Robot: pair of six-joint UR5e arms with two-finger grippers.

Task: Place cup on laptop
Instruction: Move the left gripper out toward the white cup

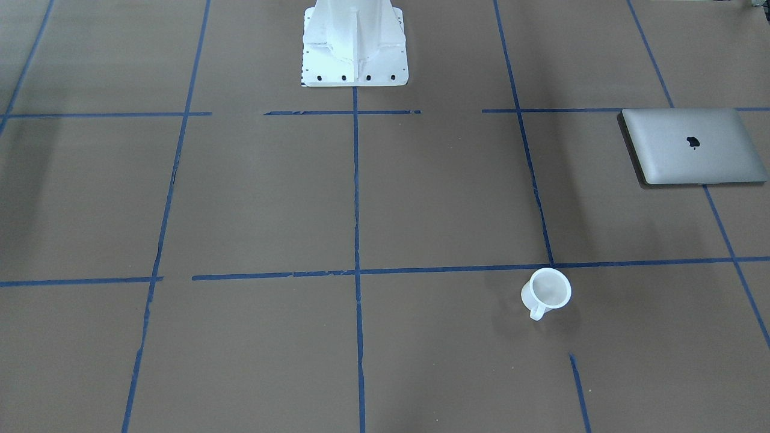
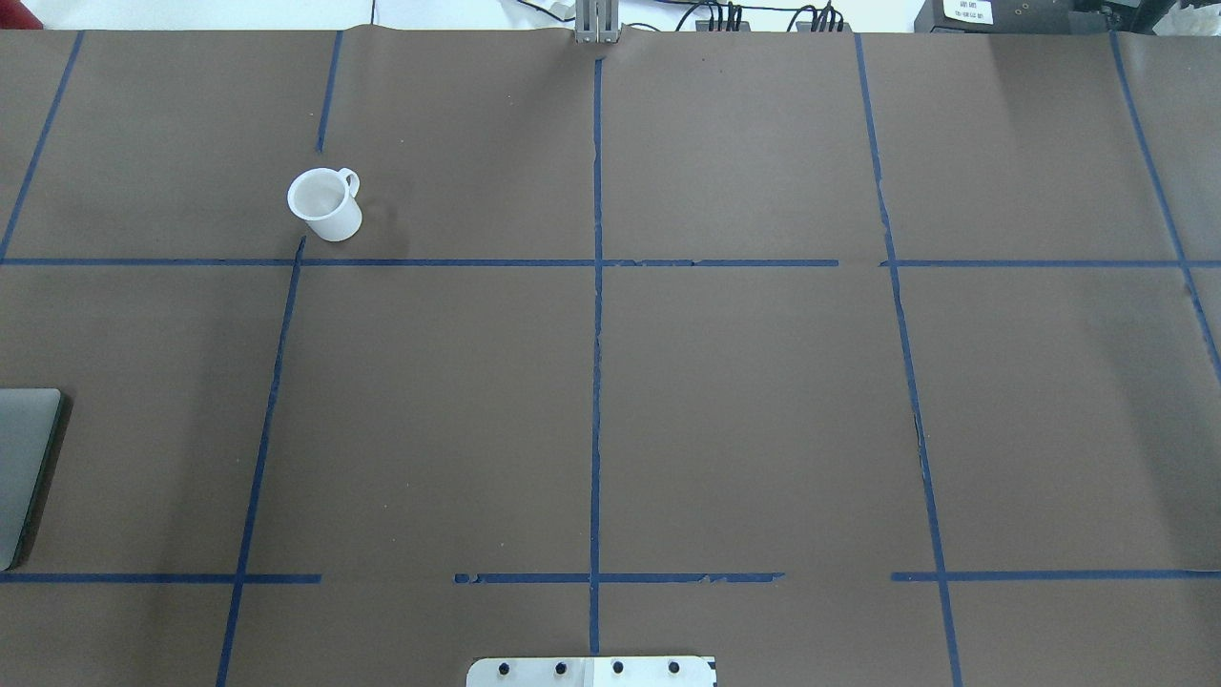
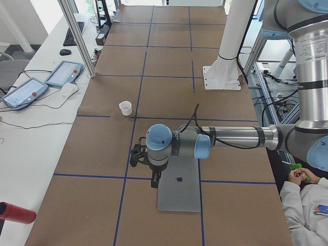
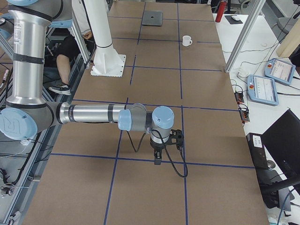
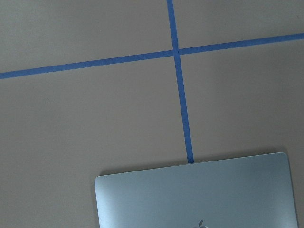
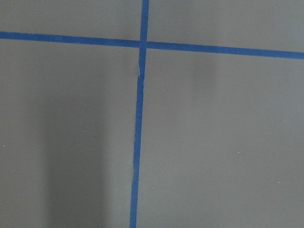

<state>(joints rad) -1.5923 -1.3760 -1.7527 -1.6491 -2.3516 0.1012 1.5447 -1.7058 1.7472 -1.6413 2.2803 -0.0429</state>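
Overhead exterior view: the cup (image 2: 324, 204) stands upright, mouth up, toward 10 o'clock of the frame, its loop handle pointing to about 2 o'clock, just beyond a crossing of blue tape lines (image 2: 596, 382) on the brown tabletop (image 2: 744, 410). The laptop (image 2: 24, 468) lies at 9 o'clock and is cut by the frame's edge, so only a strip of it shows there. In the exterior front-facing view it shows whole, closed and flat. Its long axis runs from 3 to 9 o'clock, and its black logo sits mid-lid. From the laptop the cup lies between 7 and 8 o'clock, well apart, with open tabletop between them and wide margins to the paper's edges around the cup. In the exterior left view the left gripper (image 3: 155, 180) hangs above the laptop's 9 o'clock edge; its wrist camera looks down on one laptop edge at 6 o'clock of its frame. In the exterior right view the right gripper (image 4: 158, 158) hangs above a tape line, far from both objects. On both arms the fingers stand apart.
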